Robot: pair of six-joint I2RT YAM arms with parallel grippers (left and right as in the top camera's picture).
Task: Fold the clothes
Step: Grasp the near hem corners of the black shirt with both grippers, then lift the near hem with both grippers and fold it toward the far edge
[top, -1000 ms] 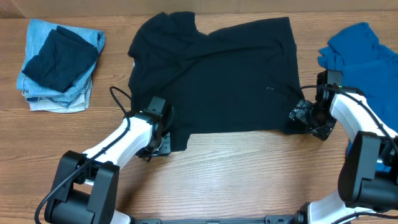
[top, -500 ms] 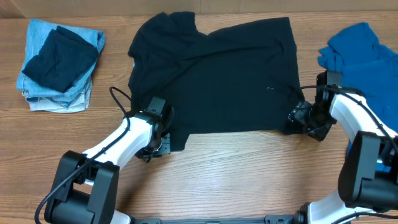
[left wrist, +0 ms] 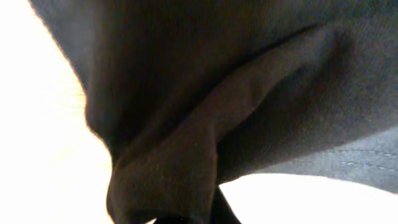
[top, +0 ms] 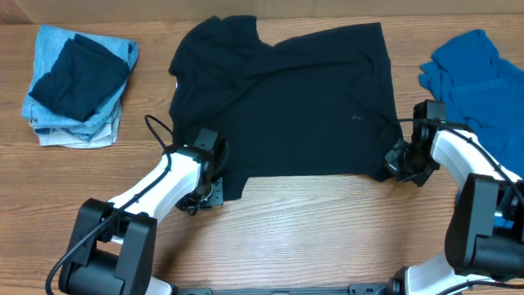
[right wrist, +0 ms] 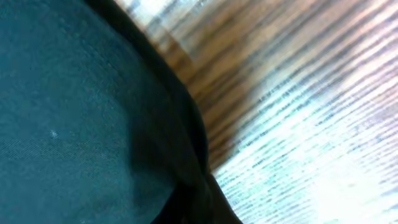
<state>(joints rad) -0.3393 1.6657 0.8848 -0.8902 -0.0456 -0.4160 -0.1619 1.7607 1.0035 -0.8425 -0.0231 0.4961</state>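
pinching near hem corners of limp, light black t-shirt [top: 286, 106], left gripper [top: 209, 191] and right gripper [top: 397, 163] both closed on fabric

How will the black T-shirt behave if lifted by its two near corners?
Probably floppy: the black T-shirt lies flat with soft creases and bunches at the left gripper. It would likely sag between that and the right gripper, its middle dragging on the table. It looks thin, so probably light.

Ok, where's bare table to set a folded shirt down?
Free: the table strip between the folded pile and the black shirt, and the wide stretch in front of its hem. Crowded: the right side, with the right gripper and blue clothes.
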